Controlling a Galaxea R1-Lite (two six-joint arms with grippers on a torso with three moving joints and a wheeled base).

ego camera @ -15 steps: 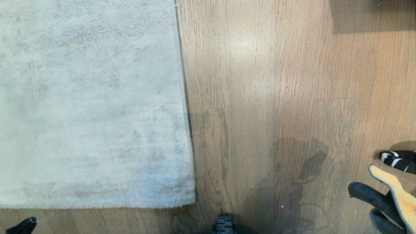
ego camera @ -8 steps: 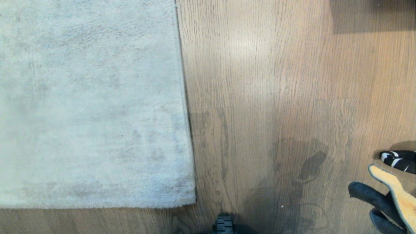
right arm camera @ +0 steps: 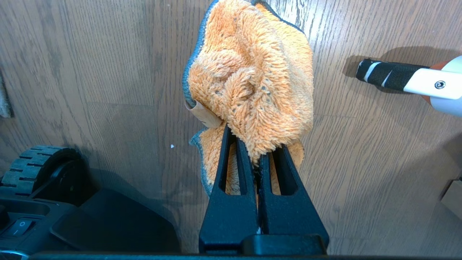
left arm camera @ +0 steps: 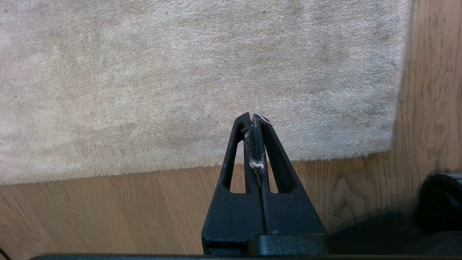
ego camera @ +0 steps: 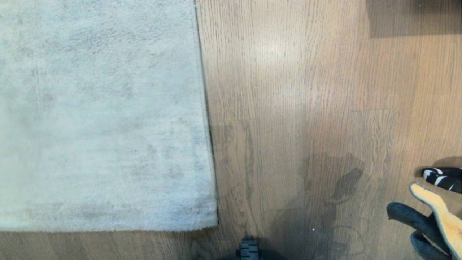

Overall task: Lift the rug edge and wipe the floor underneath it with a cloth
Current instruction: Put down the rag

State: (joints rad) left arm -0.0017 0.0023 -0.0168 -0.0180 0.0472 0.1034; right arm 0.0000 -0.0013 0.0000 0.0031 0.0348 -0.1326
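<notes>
Held the cloth (right arm camera: pixel 252 72) in the right gripper (right arm camera: pixel 255 151), pinched narrow on a bunched fold, with orange pile facing out and grey trim showing along the rim. Carried it low over the floor (ego camera: pixel 306 90) at the robot's right, well apart from the rug, probably to have it ready for wiping once the boards were bared; kept it clear of the wood. Placed the left gripper (left arm camera: pixel 252 115) above the rug close to its near border, closed tight on nothing but a wisp of pale fluff, likely as the side meant for the lifting. Found the rug edge (ego camera: pixel 207 119) lying flat on the floor, not yet raised, with its long axis running away from the robot and slanting slightly to the robot's right on the near end. Met the near border at a square corner (ego camera: pixel 214 225), pointing toward the base wheel (ego camera: pixel 248 251). Judged the lift not yet begun, and the boards beneath unwiped. Noted a striped handle (right arm camera: pixel 389 74) on the floor beside the cloth, clear of it.
</notes>
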